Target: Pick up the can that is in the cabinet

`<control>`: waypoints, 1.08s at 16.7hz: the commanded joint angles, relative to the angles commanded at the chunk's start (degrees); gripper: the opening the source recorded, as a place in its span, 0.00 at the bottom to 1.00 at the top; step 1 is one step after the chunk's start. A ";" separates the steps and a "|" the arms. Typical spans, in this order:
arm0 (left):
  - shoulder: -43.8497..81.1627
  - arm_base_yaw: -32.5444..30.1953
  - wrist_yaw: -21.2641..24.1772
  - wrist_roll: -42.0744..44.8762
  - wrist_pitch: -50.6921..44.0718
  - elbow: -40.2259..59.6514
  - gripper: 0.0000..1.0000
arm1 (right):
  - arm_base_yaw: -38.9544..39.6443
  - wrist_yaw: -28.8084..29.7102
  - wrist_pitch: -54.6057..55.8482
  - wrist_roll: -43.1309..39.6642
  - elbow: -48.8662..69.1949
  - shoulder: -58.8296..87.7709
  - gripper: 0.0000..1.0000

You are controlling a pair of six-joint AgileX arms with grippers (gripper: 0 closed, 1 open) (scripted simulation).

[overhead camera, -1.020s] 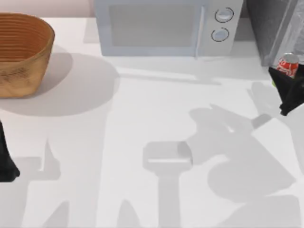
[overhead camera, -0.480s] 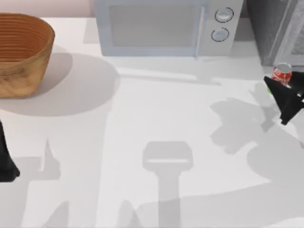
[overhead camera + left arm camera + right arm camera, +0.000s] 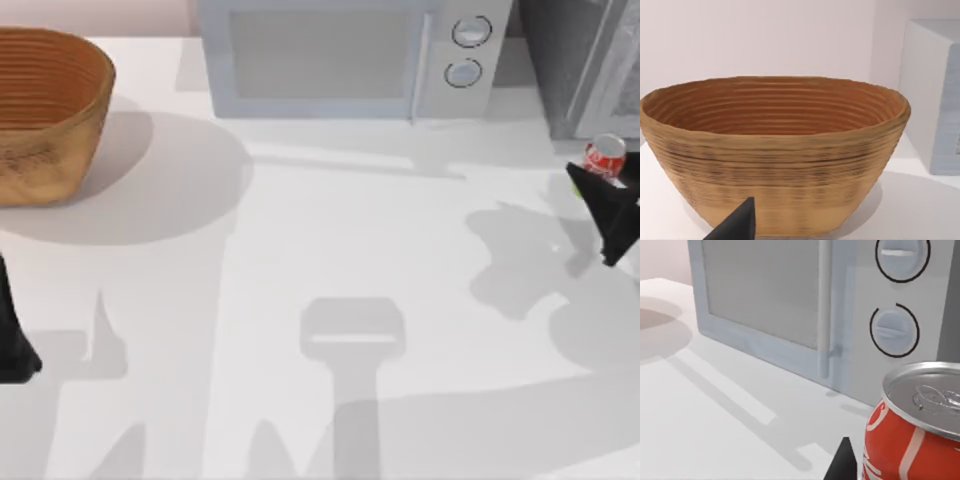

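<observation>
Change from earlier: the can (image 3: pixel 605 158) and the right gripper (image 3: pixel 608 200) sit a little further right and lower in the top view than half a second ago; a second ago the can was up against the cabinet's front, and now it is out in front of it, over the bench (image 3: pixel 330 250).
Can: at the right edge of the top view, just below the cabinet (image 3: pixel 565 60), red with a silvery round top; in the right wrist view it fills the lower right corner (image 3: pixel 912 430), upright, cut off by the frame.
Right gripper: a black shape at the right edge of the top view, touching the can's lower side; its fingers appear closed around the can, though only one dark fingertip (image 3: pixel 842 462) is seen beside the can in the right wrist view.
Left gripper: parked at the lower left edge of the top view (image 3: pixel 12 340); one dark fingertip (image 3: pixel 737 225) shows in the left wrist view; whether its fingers are open or closed cannot be told.
Cabinet: dark grey, upper right corner of the top view, cut off by the frame, pale door panel at its right.
Microwave: light blue-grey (image 3: pixel 340 55), top centre, two round knobs at its right; seen close behind the can in the right wrist view (image 3: pixel 790 300).
Basket: woven, brown (image 3: pixel 45 110), upper left of the top view, and large in the left wrist view (image 3: pixel 775 150).
Hard to make out: most of the right gripper lies beyond the frame edge.
</observation>
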 joint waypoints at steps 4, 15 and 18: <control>0.00 0.00 0.00 0.00 0.00 0.00 1.00 | 0.41 0.20 -0.21 0.09 0.02 0.09 0.00; 0.00 0.00 0.00 0.00 0.00 0.00 1.00 | 3.18 3.20 -1.70 -0.12 4.03 2.47 0.23; 0.00 0.00 0.00 0.00 0.00 0.00 1.00 | 3.18 3.20 -1.70 -0.12 4.03 2.47 0.45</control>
